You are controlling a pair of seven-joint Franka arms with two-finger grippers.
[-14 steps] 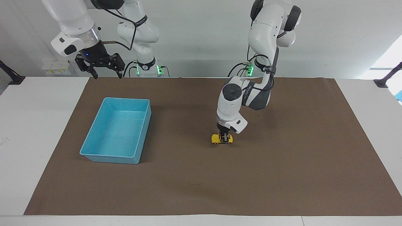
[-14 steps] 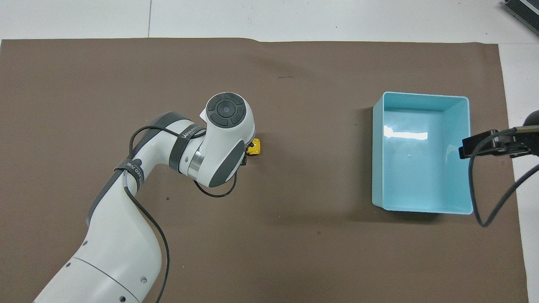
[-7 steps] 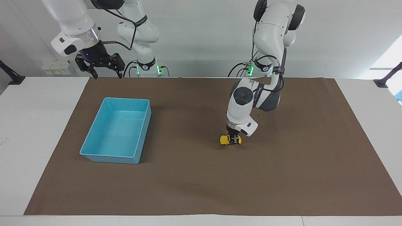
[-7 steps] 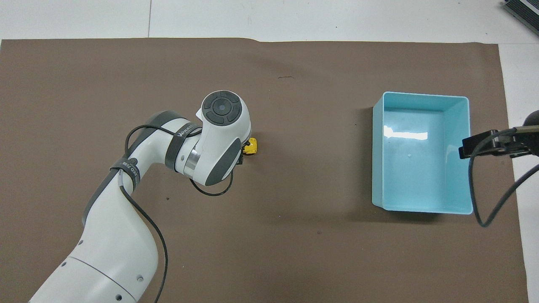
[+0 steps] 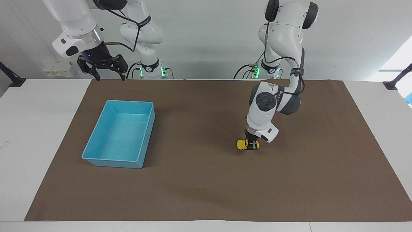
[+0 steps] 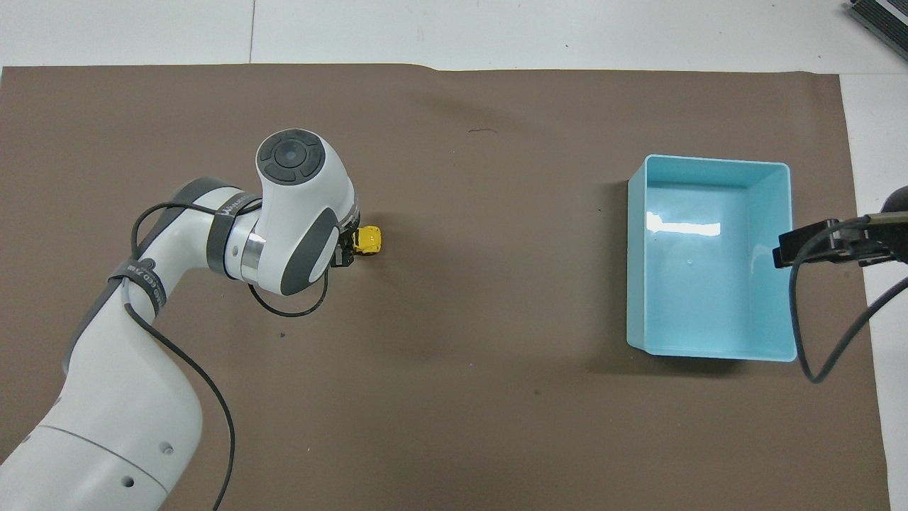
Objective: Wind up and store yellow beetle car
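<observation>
The yellow beetle car (image 5: 242, 144) (image 6: 369, 240) rests with its wheels on the brown mat, toward the left arm's end of the table. My left gripper (image 5: 253, 144) (image 6: 349, 250) reaches straight down and is shut on the car's rear part; the wrist hides most of the grip in the overhead view. The light blue bin (image 5: 106, 157) (image 6: 709, 351) stands empty toward the right arm's end. My right gripper (image 5: 107, 74) hangs open in the air by the bin, and waits.
The brown mat (image 5: 206, 193) (image 6: 461, 426) covers most of the white table. A cable loop (image 6: 816, 333) hangs from the right arm beside the bin.
My left gripper has dragged the yellow beetle car along the mat toward the left arm's end of the table, away from the bin. The right arm has stayed still.
</observation>
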